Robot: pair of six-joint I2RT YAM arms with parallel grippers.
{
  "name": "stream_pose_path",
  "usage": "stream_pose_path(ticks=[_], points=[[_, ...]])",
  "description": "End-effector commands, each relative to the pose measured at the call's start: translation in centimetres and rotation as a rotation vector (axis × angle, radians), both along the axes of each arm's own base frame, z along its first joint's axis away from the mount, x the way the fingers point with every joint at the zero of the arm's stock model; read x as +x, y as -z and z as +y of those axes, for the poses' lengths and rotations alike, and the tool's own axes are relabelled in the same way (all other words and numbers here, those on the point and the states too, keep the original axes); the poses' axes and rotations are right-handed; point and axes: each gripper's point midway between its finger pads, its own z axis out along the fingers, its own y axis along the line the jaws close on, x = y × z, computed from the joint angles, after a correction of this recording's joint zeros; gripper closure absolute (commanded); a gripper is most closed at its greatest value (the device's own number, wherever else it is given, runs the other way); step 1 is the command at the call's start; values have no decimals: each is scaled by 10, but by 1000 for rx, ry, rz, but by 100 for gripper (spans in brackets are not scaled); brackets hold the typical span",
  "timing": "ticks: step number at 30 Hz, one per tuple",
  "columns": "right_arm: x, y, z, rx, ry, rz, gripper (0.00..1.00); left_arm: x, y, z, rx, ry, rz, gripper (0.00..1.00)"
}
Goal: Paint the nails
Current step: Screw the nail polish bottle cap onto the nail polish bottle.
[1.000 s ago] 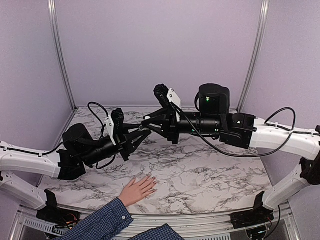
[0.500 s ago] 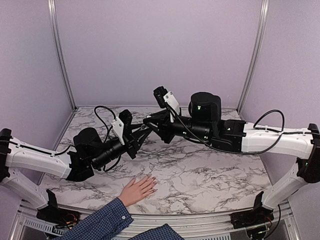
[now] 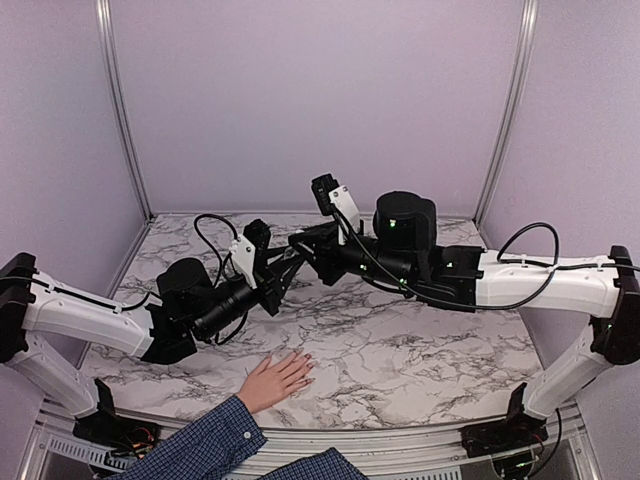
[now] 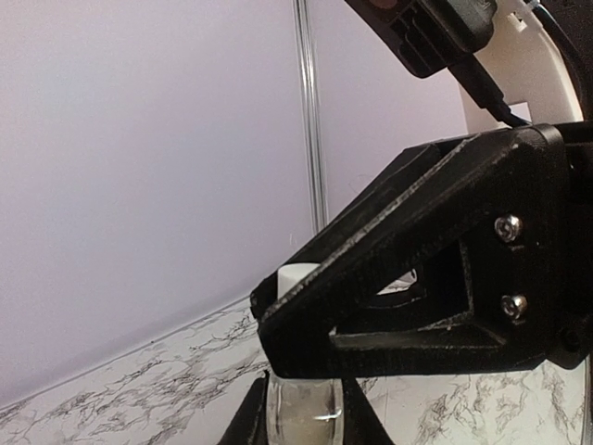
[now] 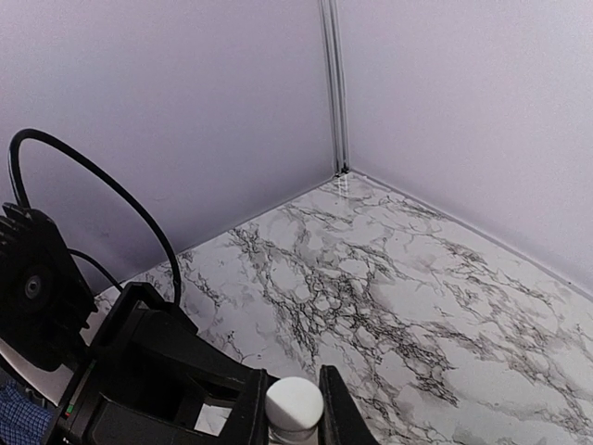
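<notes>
**Bottle held between both arms above the desk; nails not yet reached**

Placement and purpose, left to right:

- The left gripper (image 3: 288, 262) is raised off the desk (image 3: 430, 350) at centre. Its jaws are closed on the body of a small clear bottle (image 4: 298, 410), and the left wrist view shows one jaw on each side of the glass. Judged purpose: to hold the bottle steady.
- The human hand (image 3: 275, 380) lies flat, palm down, at the near edge of the desk, below and nearer than the grippers. Its blue plaid sleeve (image 3: 200, 445) trails off to the near left. The fingers are spread and point to the far right, which presents the nails (image 3: 305, 371) upward. The nails are too small in the top view to make out singly. Nothing touches the hand.
- The right gripper (image 3: 300, 247) meets the left one tip to tip. Its jaws are closed on the bottle's white cap (image 5: 295, 403), which the right wrist view shows seated between them. Judged purpose: one arm braces while the other works the cap free. This is an opening step, with painting yet to begin.

Count:

- Arms: two
- Grippers: two, both engaged
- Bottles: one
- Caps: one, on the bottle
- Human hands: one
- Nails: cannot be counted at this size
- Brushes: none visible
</notes>
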Motion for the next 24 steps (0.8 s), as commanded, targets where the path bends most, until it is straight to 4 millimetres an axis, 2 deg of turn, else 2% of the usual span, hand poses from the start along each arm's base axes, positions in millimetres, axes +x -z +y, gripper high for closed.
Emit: stream_pose_path(ticks=[1,8,12,14,17,24], points=[[-15,-4,-3,-15,-38,-18,86,15,-43,21,-163,-98,-31,100],[-25,-27,-16,14,-67,-74,51,1,-34,14,-119,-3,-23,100],[-45,-45,-23,59,-163,-110,36,-13,-34,7,-83,84,-36,100],[-52,-50,-28,60,-201,-130,33,-23,-36,4,-68,143,-46,100],[-68,-55,-32,46,-286,-165,32,-48,-37,-5,-34,292,-66,100],[-129,-63,-40,18,-613,-292,36,-120,-41,-16,19,701,-88,100]])
